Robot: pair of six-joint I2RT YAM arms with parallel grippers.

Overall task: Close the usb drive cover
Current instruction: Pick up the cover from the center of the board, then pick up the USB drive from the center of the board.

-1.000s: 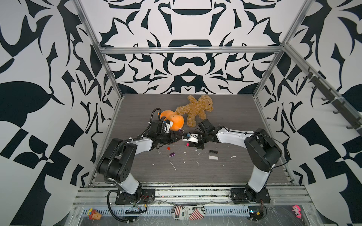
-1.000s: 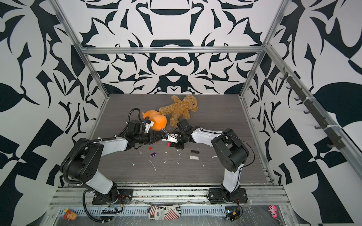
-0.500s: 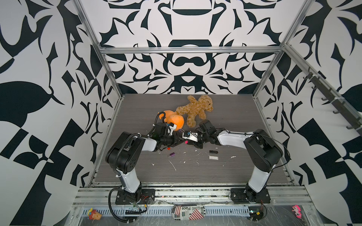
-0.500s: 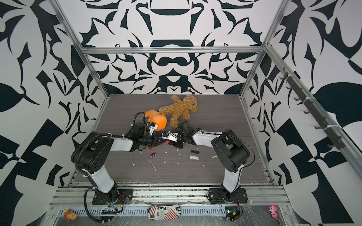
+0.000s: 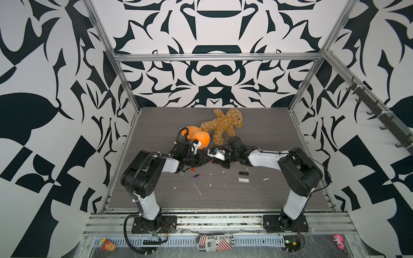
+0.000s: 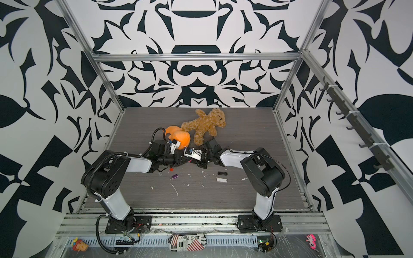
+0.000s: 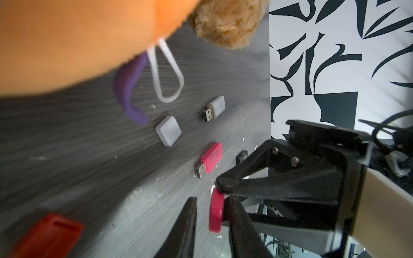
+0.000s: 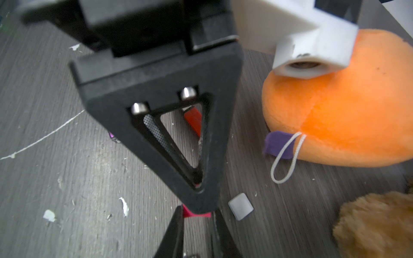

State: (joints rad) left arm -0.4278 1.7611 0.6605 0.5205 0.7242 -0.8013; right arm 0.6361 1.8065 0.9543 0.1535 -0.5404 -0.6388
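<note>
A pink usb drive [image 7: 209, 164] lies on the table with its metal plug bare. Its pink cover [image 7: 216, 212] hangs just above the table, and my right gripper [image 8: 197, 210] is shut on the pink cover [image 8: 201, 215]. My left gripper [image 7: 212, 198] straddles the same cover from the opposite side. Its jaws stand apart: one finger touches the cover and a gap shows at the other finger [image 7: 188, 221]. In both top views the two grippers [image 5: 206, 160] [image 5: 216, 161] meet tip to tip at the table's middle, in front of the orange plush [image 5: 200, 138].
A grey drive [image 7: 214, 108] with bare plug and a white cap [image 7: 168, 130] lie beyond the pink drive. A red piece [image 7: 44, 234] lies near my left gripper. A purple drive [image 5: 196, 177], a black one [image 5: 243, 173] and a white one [image 5: 243, 179] lie nearer the front. A teddy bear [image 5: 223, 125] lies behind.
My left gripper has moved right to the right gripper and its jaws have narrowed around the pink cover. The right gripper has kept its hold and barely moved.
</note>
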